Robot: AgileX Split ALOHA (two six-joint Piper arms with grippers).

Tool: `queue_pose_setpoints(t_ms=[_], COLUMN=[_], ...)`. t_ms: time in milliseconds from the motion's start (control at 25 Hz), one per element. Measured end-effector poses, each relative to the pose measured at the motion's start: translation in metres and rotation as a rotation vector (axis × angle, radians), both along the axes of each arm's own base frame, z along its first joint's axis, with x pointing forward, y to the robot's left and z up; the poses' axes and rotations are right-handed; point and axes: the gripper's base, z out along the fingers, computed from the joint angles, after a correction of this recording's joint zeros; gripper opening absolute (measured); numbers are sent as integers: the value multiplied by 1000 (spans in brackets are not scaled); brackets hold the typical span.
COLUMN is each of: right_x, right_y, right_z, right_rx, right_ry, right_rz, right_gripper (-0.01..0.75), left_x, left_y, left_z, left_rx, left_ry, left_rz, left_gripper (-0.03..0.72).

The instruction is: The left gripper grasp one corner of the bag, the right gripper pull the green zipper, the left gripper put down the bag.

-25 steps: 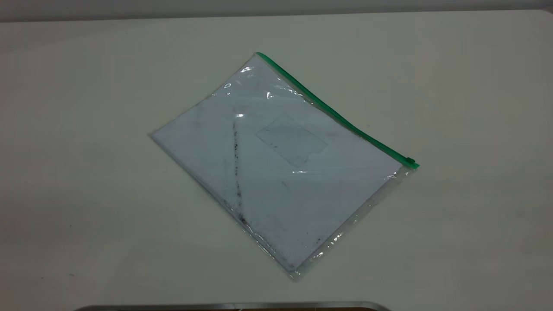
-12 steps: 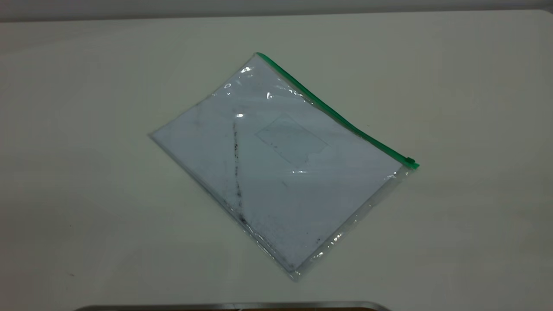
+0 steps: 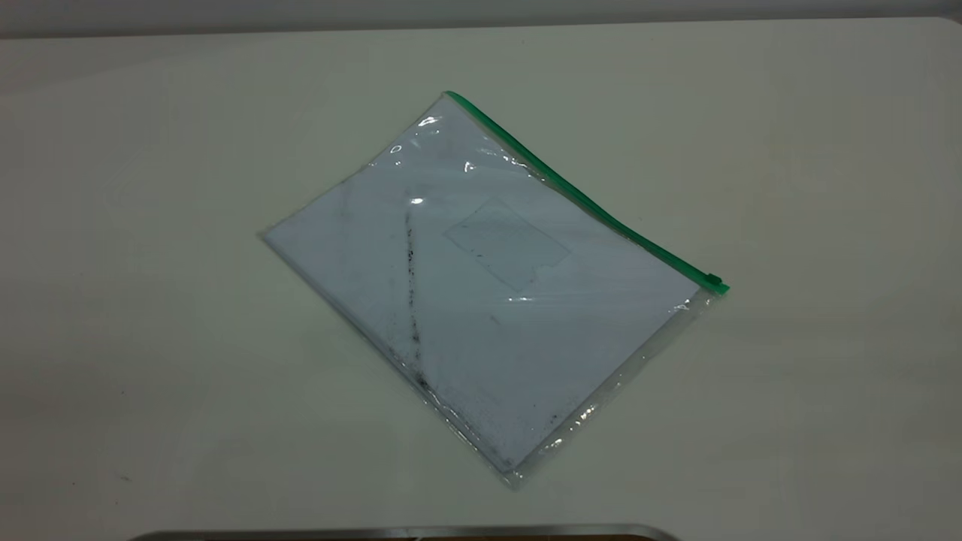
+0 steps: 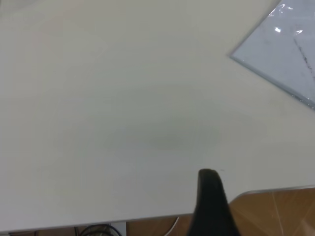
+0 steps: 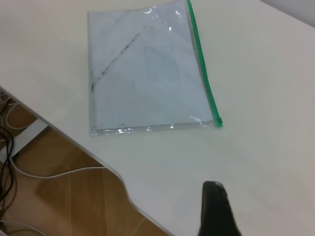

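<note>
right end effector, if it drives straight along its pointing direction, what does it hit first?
Probably bare table first. Only one fingertip of the right end effector shows; ahead lies open tabletop, then the bag near the slider end of the green zipper. Depth unclear, so a shallow approach might reach the bag.

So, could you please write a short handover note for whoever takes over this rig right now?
Left gripper: above bare table near its edge, clear of the bag; jaw state not visible.
Right gripper: also over the table edge, holding nothing visible.
The bag lies flat mid-table; the green zipper runs along its far-right edge, slider tab at the right corner.
Done: nothing.
Left: grasp a corner, pull the zipper, put the bag down.
</note>
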Motion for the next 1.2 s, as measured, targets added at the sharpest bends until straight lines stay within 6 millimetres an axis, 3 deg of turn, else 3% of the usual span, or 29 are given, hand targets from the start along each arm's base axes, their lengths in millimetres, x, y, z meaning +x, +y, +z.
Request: queue_pose_setpoints(t_ms=[240,680,1200], right_x=[-2,4,4], right_y=[0,3,-3], right_z=[0,0,-1], right_rx=[5,12,44], right_ry=[-12,-9,5], right_rz=[-28,-466,-585], right_gripper=[510,510,510], left_x=[0,0,0], left_y=[0,0,0], left_z=[0,0,0], left_rx=[0,-1,-1], left_ry=[0,0,0], left_rz=[2,4,4], left_gripper=[590,590,590])
